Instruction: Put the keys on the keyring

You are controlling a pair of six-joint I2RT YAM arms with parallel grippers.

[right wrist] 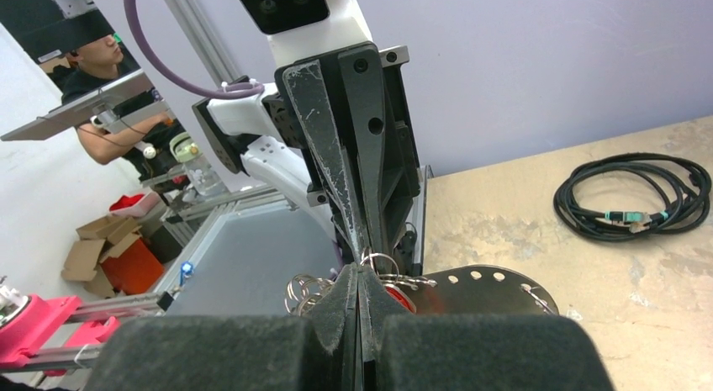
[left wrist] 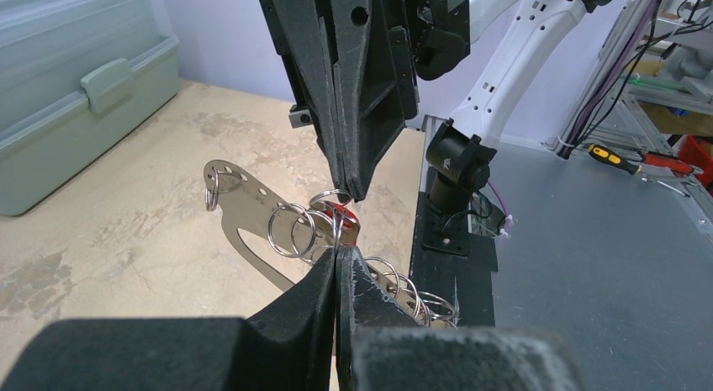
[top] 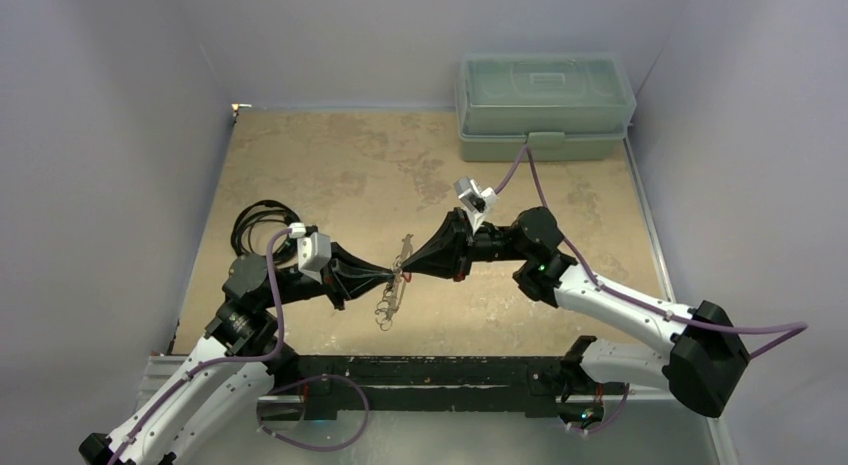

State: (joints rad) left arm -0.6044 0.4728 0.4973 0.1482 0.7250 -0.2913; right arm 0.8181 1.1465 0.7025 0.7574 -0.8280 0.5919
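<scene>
From the top camera: finds the left gripper [top: 392, 276] and the right gripper [top: 409, 273] tip to tip above the middle of the tan mottled tabletop [top: 340, 165], both pinched to a point with no gap visible. Places the keyring [top: 391, 297], a string of thin silver wire rings on a flat metal oval loop, right at that meeting point, stretching from the tips towards both the far and the near side; cannot pick out the key at this range. Notes a pale green translucent plastic box [top: 545, 105] at the far right edge and a coiled black cable [top: 262, 223] behind the left arm. From the left wrist: shows the left gripper [left wrist: 336, 258] squeezed fully closed on the keyring [left wrist: 252, 219], wire rings fanning out to either side of the black fingers [left wrist: 311, 298], the shiny perforated loop tilted up off the table to the left. Puts the tiny silver key with a bright red plastic head [left wrist: 339, 211] just above those tips, directly under the closed point of the right gripper [left wrist: 353, 189]; cannot tell whether that point pinches the key or only a ring. Takes in the green box [left wrist: 76, 97] at left and a yellow-and-black screwdriver [left wrist: 610, 155] at right. From the right wrist: shows the right gripper [right wrist: 360, 277] closed tight, the left gripper [right wrist: 367, 250] pointing down to meet it, the red key head [right wrist: 402, 300] peeking out just right of it, the keyring's loop [right wrist: 479, 292] beyond, and the black cable [right wrist: 631, 193] on the table farther right.
</scene>
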